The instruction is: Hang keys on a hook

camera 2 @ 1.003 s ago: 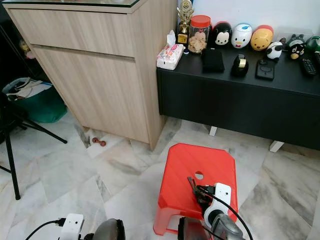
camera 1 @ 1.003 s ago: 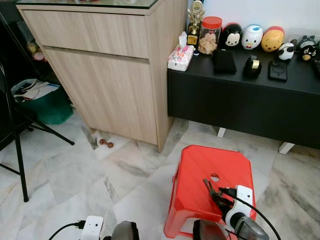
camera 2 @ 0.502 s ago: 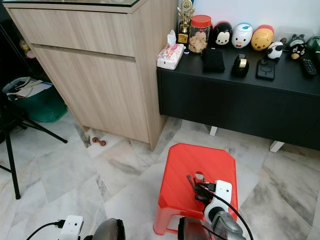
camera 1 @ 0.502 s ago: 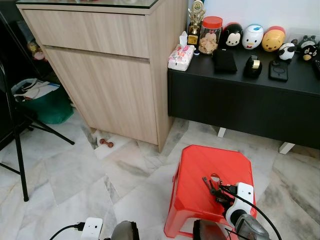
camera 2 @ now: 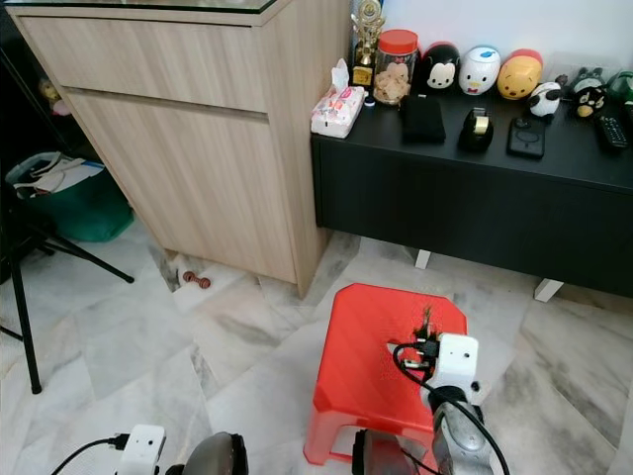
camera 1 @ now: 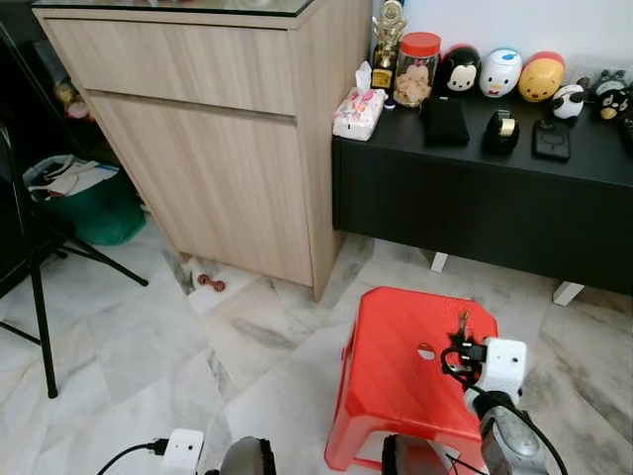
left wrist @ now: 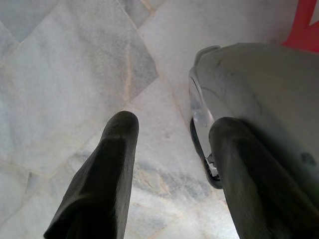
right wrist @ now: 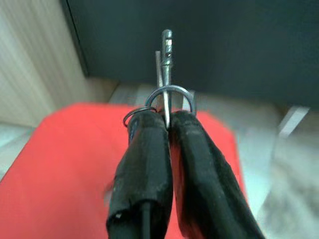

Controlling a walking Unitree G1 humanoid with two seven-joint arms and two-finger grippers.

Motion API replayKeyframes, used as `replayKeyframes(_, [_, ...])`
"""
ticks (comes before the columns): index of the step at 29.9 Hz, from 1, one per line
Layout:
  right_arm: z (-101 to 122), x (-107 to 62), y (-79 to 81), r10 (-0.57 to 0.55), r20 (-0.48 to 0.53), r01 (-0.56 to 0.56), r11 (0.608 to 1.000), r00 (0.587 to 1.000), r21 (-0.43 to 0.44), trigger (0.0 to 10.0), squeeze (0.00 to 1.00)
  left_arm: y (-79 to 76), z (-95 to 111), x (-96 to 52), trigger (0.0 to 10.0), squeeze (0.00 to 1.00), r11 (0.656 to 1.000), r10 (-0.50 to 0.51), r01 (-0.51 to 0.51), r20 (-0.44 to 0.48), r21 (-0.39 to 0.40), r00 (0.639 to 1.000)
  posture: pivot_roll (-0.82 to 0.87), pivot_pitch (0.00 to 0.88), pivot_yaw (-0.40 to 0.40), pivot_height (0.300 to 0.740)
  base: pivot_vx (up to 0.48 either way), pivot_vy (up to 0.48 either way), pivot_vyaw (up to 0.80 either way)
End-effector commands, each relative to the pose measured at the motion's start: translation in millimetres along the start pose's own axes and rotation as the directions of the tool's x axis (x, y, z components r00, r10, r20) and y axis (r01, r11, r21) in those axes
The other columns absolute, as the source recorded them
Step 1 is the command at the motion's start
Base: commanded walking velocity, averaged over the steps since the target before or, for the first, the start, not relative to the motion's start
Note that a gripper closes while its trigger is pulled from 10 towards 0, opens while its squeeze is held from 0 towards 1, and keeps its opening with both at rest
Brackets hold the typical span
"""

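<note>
Two black fingers (left wrist: 99,184) of the left gripper (left wrist: 167,149) hang spread apart over the marble floor (camera 1: 148,346), idle. Over the red stool (camera 1: 396,366), the right gripper (right wrist: 167,122) is pinched tight on the keys (right wrist: 165,74), which stick up from its fingertips with a key ring looping around them. Beyond the stool stands a black cabinet (camera 1: 475,208) carrying a jar (camera 1: 415,69) and toy figures, beside a wooden cupboard (camera 1: 218,148).
</note>
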State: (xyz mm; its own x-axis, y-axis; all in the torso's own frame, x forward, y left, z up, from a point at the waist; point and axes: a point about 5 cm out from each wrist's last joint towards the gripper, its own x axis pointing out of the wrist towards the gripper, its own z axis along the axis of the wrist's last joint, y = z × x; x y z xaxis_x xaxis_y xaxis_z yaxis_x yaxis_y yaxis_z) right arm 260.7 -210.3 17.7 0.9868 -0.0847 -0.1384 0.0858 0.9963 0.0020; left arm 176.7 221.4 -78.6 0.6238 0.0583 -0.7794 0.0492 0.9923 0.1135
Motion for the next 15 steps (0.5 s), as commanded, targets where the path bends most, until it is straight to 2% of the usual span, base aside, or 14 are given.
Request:
replayKeyframes(1, [5.8,-2.0,2.4,0.001,0.043,0.000,1.000,0.999,-0.023,0.0,0.00,2.2,-7.5,-1.7,10.0,0.00,1.000,0.007,-0.007,-0.032,-0.014,0.999,-0.01,0.083,0.023,0.623,0.000,0.000,0.00])
replayKeyframes(2, [7.9,-3.7,3.7,-0.002,0.063,0.002,1.000,0.998,-0.007,0.7,0.00,1.9,-7.3,-1.6,10.0,0.00,1.000,0.007,-0.007,-0.031,-0.013,0.999,0.00,0.080,0.023,0.623,0.000,0.000,0.00])
replayKeyframes(3, [7.9,-3.7,3.7,-0.002,0.063,0.002,1.000,0.998,-0.007,0.7,0.00,1.9,-7.3,-1.6,10.0,0.00,1.000,0.007,-0.007,-0.031,-0.013,0.999,0.00,0.080,0.023,0.623,0.000,0.000,0.00])
replayKeyframes(5, [11.7,-6.5,4.1,-0.012,0.095,0.013,1.000,0.995,-0.013,8.0,0.00,1.6,-7.0,-1.5,10.0,0.00,1.000,0.008,-0.008,-0.030,-0.011,1.000,0.00,0.073,0.024,0.623,0.000,0.000,0.00])
replayKeyframes(6, [13.5,-7.9,4.1,-0.018,0.110,0.020,1.000,0.994,-0.013,10.0,0.00,1.6,-6.8,-1.5,10.0,0.00,1.000,0.009,-0.009,-0.028,-0.010,1.000,0.00,0.072,0.025,0.623,0.000,0.000,0.00])
replayKeyframes(9, [17.6,-13.2,3.2,-0.035,0.137,0.041,0.998,0.990,-0.040,10.0,0.00,-0.3,-5.4,-0.8,10.0,0.00,1.000,0.009,-0.009,-0.027,-0.004,1.000,-0.01,0.062,0.029,0.623,0.000,0.000,0.00])
replayKeyframes(15, [13.1,-20.4,0.6,-0.063,0.114,0.069,0.996,0.991,-0.048,10.0,0.00,-3.3,-3.7,0.0,10.0,0.00,1.000,0.001,-0.001,-0.022,-0.006,1.000,-0.01,0.047,0.034,0.623,0.000,0.000,0.00])
